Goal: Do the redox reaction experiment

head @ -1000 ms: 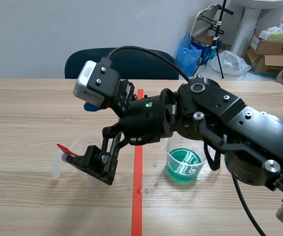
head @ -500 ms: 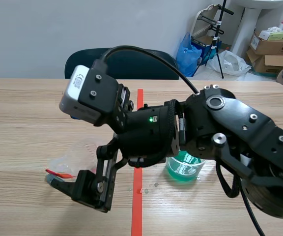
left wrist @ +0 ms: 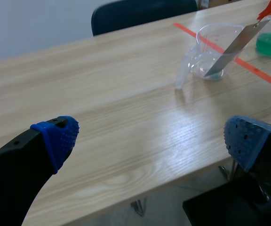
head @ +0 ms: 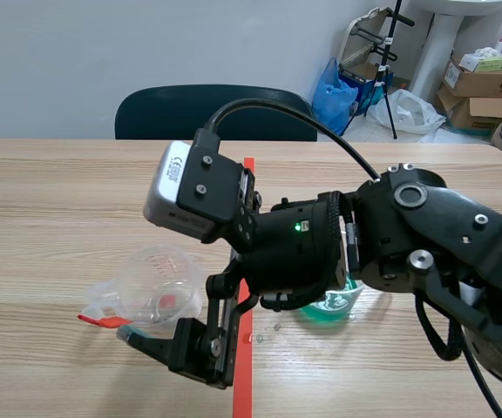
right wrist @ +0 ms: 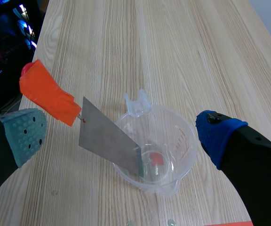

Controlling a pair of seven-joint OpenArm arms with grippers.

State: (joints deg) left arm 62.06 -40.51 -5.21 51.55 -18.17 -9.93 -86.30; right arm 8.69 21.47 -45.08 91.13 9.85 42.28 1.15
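Clear plastic measuring cup [right wrist: 180, 141] with tilted grey metal strip [right wrist: 108, 140], plain from right wrist, half hidden in scene, ahead between fingers of spread right gripper [right wrist: 120, 136]; left gripper [left wrist: 150, 140] spread too.

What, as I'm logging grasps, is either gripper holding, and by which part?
Nothing: left gripper and right gripper are open; the metal strip leans in the beaker.

PLACE: you are looking at an office-like storeroom | CUES: pale wood-grain table [head: 50, 200], dark blue chair [head: 155, 113], brown cardboard boxes [head: 482, 80], blue plastic bag [head: 334, 91]
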